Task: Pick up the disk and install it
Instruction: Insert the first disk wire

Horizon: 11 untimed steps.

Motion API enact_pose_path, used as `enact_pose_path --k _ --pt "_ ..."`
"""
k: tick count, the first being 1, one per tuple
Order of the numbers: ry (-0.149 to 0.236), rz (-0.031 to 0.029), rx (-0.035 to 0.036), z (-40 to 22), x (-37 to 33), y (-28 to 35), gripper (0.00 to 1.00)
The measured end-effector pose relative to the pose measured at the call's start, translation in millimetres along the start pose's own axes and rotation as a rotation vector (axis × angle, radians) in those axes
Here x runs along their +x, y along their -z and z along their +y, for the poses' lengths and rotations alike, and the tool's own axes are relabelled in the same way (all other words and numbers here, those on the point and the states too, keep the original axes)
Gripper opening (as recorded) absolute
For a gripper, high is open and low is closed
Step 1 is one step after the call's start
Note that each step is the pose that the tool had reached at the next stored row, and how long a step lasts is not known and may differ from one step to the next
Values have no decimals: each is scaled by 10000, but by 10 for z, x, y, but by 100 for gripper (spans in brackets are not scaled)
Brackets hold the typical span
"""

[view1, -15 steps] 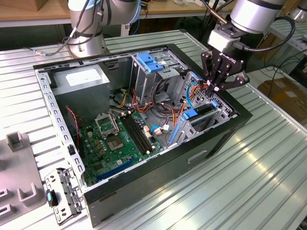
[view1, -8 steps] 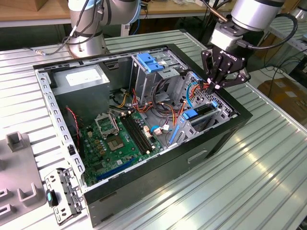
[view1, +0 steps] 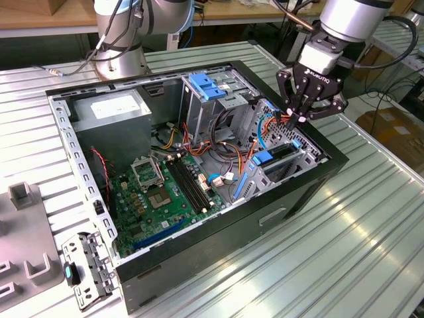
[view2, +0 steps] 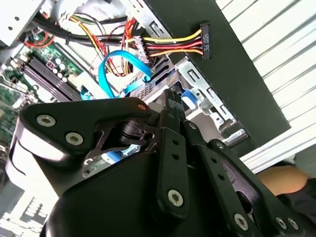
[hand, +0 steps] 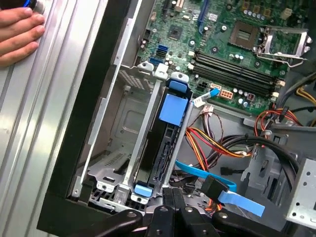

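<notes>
End effector (view1: 296,119) upper right of exterior view, clenched, fingertips together, nothing visible between them. Hangs just above drive cage (view1: 310,158) at right end of open computer case (view1: 218,245). Disk (view1: 278,154) stands on edge in cage slot, blue carrier around it, just below fingertips. Motherboard (view1: 159,192) lower left of cage. In first wrist view, person's hand (hand: 17,29) rests on table (hand: 39,128) beside case.

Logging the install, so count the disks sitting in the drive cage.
1. The disk stands in the drive cage, on the motherboard side, with the shut pincer at its end. The bay beside it is empty. The taller cage may hide others.
</notes>
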<state>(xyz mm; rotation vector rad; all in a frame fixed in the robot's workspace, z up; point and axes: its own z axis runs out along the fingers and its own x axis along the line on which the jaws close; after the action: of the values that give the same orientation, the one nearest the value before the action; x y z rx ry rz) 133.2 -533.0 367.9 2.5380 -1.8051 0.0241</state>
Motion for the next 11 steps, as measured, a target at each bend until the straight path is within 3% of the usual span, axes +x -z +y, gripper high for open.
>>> enact_pose_path --k 11 --pt "333 1 10 -182 -47 2 11"
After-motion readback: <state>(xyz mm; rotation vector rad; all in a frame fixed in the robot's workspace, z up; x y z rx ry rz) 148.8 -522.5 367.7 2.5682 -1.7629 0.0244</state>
